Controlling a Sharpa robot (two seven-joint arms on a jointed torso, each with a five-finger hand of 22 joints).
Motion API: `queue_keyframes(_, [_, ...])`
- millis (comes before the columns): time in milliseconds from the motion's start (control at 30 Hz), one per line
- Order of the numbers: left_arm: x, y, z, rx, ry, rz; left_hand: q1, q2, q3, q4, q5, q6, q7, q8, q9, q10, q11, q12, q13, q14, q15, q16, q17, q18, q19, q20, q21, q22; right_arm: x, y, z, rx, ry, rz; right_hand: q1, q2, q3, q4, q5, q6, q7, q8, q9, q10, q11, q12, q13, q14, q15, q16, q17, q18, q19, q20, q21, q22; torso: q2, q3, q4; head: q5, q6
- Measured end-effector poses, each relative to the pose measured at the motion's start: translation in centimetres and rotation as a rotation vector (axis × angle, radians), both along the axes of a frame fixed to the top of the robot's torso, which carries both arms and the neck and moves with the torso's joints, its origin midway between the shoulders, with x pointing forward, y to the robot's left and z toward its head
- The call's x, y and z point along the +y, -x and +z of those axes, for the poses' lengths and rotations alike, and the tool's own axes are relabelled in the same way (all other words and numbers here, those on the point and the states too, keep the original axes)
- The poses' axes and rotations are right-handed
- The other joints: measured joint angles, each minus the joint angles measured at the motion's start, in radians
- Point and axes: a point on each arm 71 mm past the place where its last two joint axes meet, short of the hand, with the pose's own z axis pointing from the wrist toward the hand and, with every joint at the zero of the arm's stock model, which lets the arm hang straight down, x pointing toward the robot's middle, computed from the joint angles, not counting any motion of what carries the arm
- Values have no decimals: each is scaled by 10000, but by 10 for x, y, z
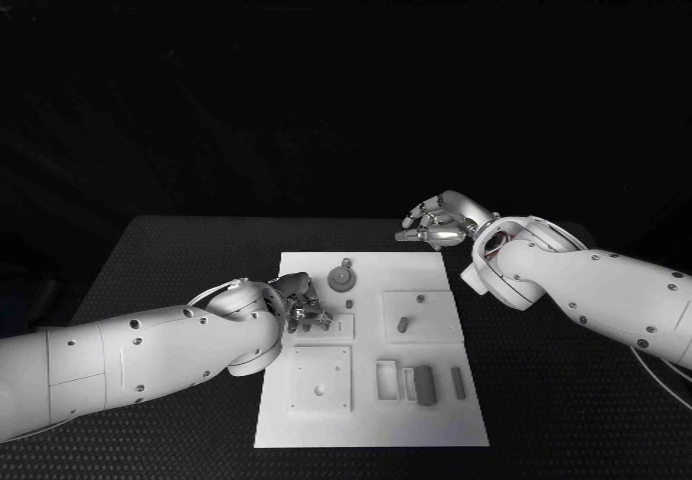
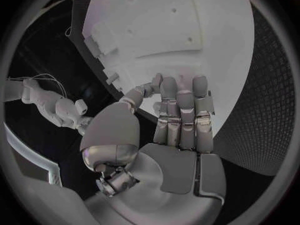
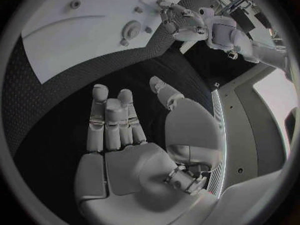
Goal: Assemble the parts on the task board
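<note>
Your desk [image 1: 173, 250] is the biggest thing here, dark and textured, with the white task board [image 1: 372, 425] lying flat in its middle between the two arms. Your left robot hand [image 1: 293, 301] sits over the board's left edge, fingers straight and close together in its wrist view, most likely closed on a small part, so read it as holding something. Your right robot hand [image 1: 437, 227] hovers off the board's far right corner over the desk, fingers extended and apart, holding nothing. On the board, a round part [image 1: 342, 277] sits near the far edge, a small peg [image 1: 404, 323] lies in the square recess on the right, and open trays and cylinders lie in a row near the near right. These parts look small, rigid and light, probably smooth plastic, so expect them to slip or tip; pinch each across its narrow sides, low down, with fingertips rather than a full grasp.
</note>
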Motion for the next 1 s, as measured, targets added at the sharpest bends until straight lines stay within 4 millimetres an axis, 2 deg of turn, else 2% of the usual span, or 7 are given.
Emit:
queue_keyframes(667, [-3, 0, 0, 72, -55, -101, -2, -2, 42, 42, -44, -5, 4, 27, -2, 0, 0, 50, 1, 1, 0, 148, -88, 0, 50, -14, 0, 25, 0, 0, 0, 46, -23, 14, 1, -1, 0, 0, 0, -28, 25, 0, -2, 0, 0, 0, -11, -36, -34, 0, 0, -4, 0, 0, 0, 0, -5, 8, 10, -16, -11])
queue_keyframes(867, [-7, 2, 0, 117, -73, -304, -3, -6, 41, 41, -63, 8, -10, -88, -74, 24, -24, 109, 1, 1, -1, 267, -115, 1, 52, -13, 0, 60, 0, 0, 0, 58, -40, 17, -65, 65, -70, 70, 0, -28, 24, 0, -3, 0, 0, 0, -19, -36, -33, 0, 1, -4, 0, 0, 0, 0, -5, 8, 7, -15, -17])
queue_keyframes(1000, [-18, 7, -1, 99, -73, -719, 63, -72, 42, 42, -469, 50, 17, -68, -85, 42, -42, 113, 20, 2, -2, 386, -221, 0, 127, -18, 0, 103, -1, 0, 0, 64, -45, 14, -68, 69, -70, 70, 0, -27, 23, 0, -3, 0, 0, -1, -22, -36, -33, 0, 0, -4, 0, 0, 0, 0, -4, 10, 4, -15, -26])
